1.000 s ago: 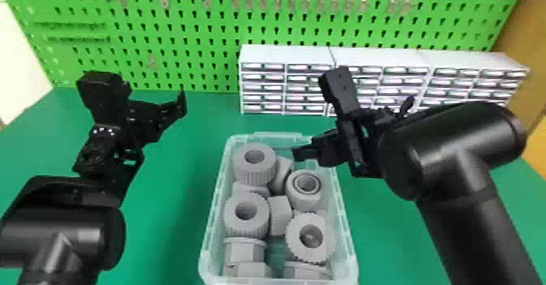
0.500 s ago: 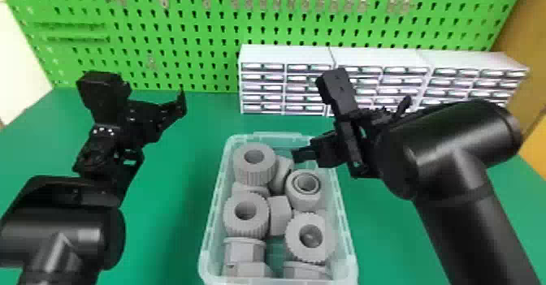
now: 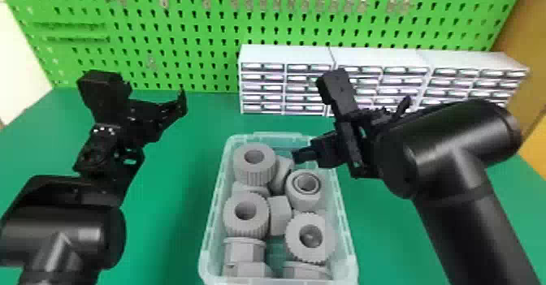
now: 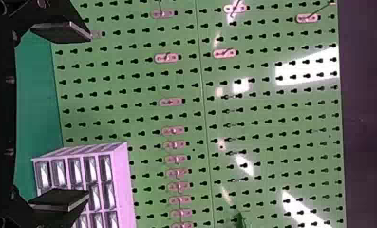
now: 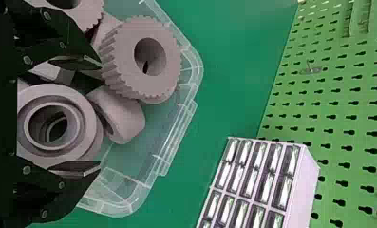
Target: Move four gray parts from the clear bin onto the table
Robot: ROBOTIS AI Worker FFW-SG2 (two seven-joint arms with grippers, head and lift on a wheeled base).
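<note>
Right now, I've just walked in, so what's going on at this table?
A robot is working at a clear bin of gray parts. Its right end effector is at the bin, fingers open and seemingly lined up around a ringed gray part, but not gripping it. The left end effector is open and empty, over the table left of the bin. The gray parts in sight are all in the bin.

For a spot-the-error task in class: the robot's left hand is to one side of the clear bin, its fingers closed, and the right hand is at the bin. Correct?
No: the left wrist view shows the left hand with its fingers wide apart. That hand is to one side of the clear bin, the right hand at it.
</note>
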